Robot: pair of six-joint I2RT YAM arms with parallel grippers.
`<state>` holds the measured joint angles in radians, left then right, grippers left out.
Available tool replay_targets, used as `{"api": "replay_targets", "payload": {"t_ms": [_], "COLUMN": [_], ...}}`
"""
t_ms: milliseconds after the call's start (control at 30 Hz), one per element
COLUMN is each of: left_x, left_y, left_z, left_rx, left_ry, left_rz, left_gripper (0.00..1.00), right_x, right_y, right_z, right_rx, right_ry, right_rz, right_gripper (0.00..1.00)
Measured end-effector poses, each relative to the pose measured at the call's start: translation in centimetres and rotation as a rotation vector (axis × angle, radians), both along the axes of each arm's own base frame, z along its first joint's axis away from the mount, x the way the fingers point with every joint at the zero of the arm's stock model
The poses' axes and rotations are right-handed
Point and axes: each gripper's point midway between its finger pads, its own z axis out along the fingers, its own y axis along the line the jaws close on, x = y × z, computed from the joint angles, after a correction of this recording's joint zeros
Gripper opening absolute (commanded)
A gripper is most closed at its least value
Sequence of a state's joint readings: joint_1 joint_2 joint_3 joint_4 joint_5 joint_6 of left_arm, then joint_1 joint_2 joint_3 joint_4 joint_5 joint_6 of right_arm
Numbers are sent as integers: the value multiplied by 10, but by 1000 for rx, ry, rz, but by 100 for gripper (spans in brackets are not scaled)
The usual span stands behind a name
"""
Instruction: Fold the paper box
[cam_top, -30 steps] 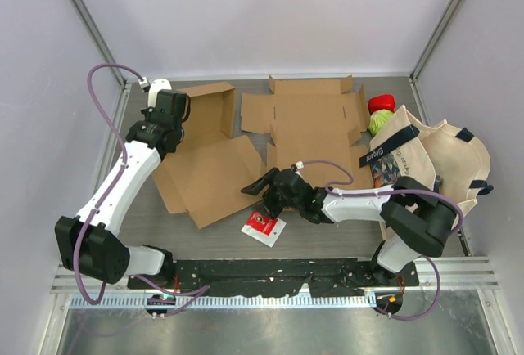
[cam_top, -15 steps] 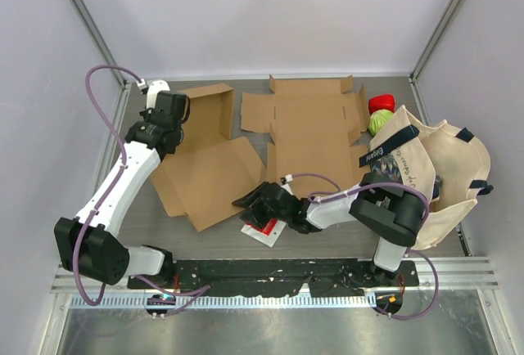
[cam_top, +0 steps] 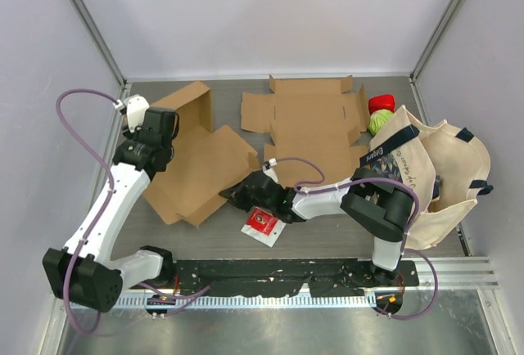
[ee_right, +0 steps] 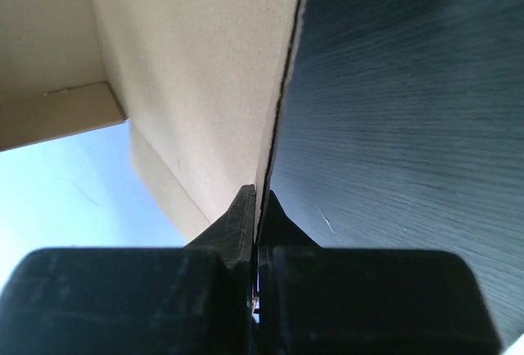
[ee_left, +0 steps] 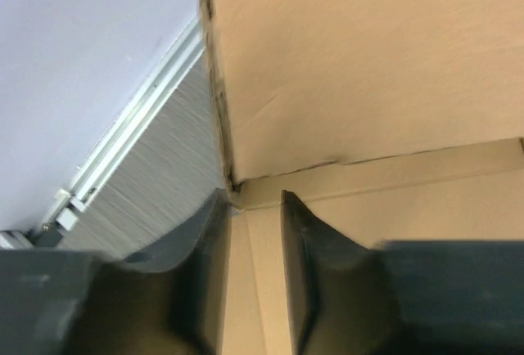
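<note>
From above, the paper box (cam_top: 205,167) lies partly folded on the left half of the bench (cam_top: 205,236), one flap raised at its far left. The left tool (cam_top: 154,149) sits on its left wall, and the right tool (cam_top: 235,198) reaches in low to its near right edge. A red-and-white packet (cam_top: 262,224) lies just beside that arm, with a flat cardboard blank (cam_top: 311,122) farther back and a tote bag (cam_top: 426,167) at the right. In the left wrist view, the left tool (ee_left: 254,201) has its fingers (ee_left: 299,265) a narrow gap apart, letting go of a cardboard wall below the raised flap. In the right wrist view, the right tool (ee_right: 258,198) is pinched tight on the box's thin edge, just above the bench.
</note>
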<state>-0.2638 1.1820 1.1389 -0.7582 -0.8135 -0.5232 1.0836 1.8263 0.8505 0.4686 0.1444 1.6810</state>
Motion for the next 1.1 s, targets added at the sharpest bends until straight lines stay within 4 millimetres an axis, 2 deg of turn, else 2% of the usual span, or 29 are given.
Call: {"api": "replay_targets", "payload": {"t_ms": [100, 200, 333, 400, 500, 567, 667, 733, 833, 1000, 1100], "left_x": [-13, -25, -37, -43, -50, -50, -42, -31, -11, 18, 36], "left_y": [3, 0, -19, -33, -54, -71, -91, -108, -137, -172, -179], "left_z": [0, 0, 2, 3, 11, 21, 53, 88, 138, 196, 207], "left_rx": [-25, -85, -217, -295, -388, -443, -489, -495, -484, -404, -319], "left_ry": [-27, -68, -124, -155, -188, -195, -222, -261, -303, -353, -348], "left_rz": [15, 6, -77, -149, -258, -339, -454, -566, -757, -1021, -1104], "left_gripper": [64, 70, 73, 69, 66, 66, 68, 72, 73, 71, 66], "right_x": [7, 26, 54, 73, 104, 122, 134, 143, 150, 162, 166], "right_y": [9, 20, 26, 21, 12, -6, -30, -46, -56, -41, -32], "right_z": [10, 37, 80, 96, 110, 110, 110, 118, 138, 181, 191], "right_rx": [-52, -131, -248, -336, -471, -583, -690, -742, -769, -743, -722], "right_ry": [-48, -150, -293, -371, -473, -535, -592, -651, -745, -923, -995], "right_rz": [29, 68, 134, 175, 249, 333, 455, 559, 680, 810, 860], "right_gripper": [1, 1, 1, 1, 1, 1, 1, 1, 1, 1, 1]}}
